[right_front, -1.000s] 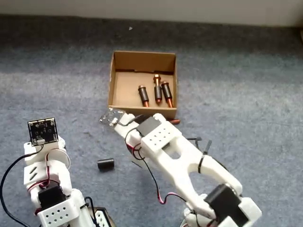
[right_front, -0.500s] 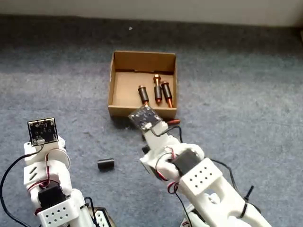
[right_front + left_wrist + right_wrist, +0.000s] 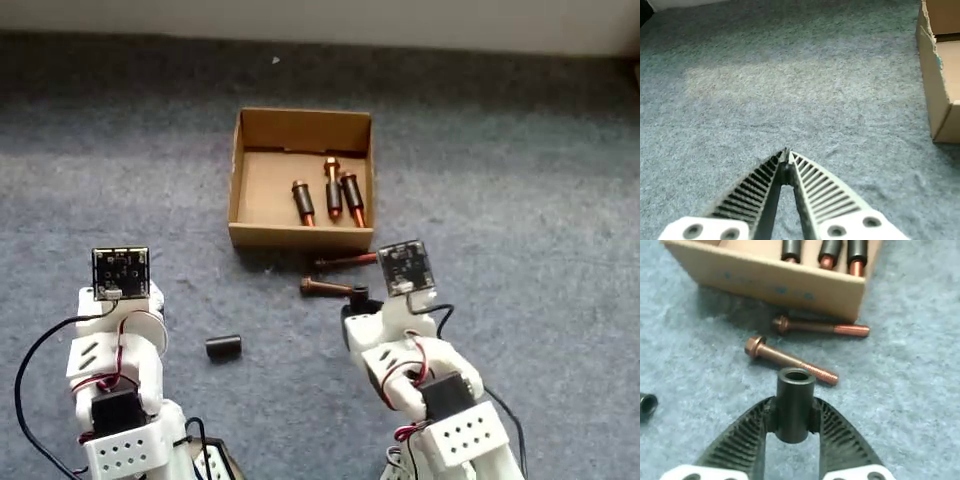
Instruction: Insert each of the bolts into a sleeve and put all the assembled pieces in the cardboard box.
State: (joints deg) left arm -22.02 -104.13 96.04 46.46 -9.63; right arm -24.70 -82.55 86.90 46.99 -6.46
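My right gripper (image 3: 795, 409) is shut on a black sleeve (image 3: 795, 402), held upright just above the carpet. Just beyond it lie two copper bolts, one close (image 3: 790, 360) and one by the box wall (image 3: 820, 328). In the high view the held sleeve (image 3: 360, 293) sits beside the nearer bolt (image 3: 325, 288), with the other bolt (image 3: 345, 261) behind. A loose sleeve (image 3: 224, 347) lies on the carpet between the arms. The cardboard box (image 3: 236, 175) holds three assembled pieces (image 3: 331, 195). My left gripper (image 3: 785, 155) is shut with nothing in it, over bare carpet left of the box.
Grey carpet covers the whole floor. The box's near corner (image 3: 940, 75) stands ahead of the left gripper. The left arm (image 3: 118, 330) stands at the near left, the right arm (image 3: 420, 380) at the near right. Open carpet surrounds the box.
The right arm has pulled back from the box front toward the near right, carrying the sleeve and uncovering both bolts. The left arm has shifted slightly right.
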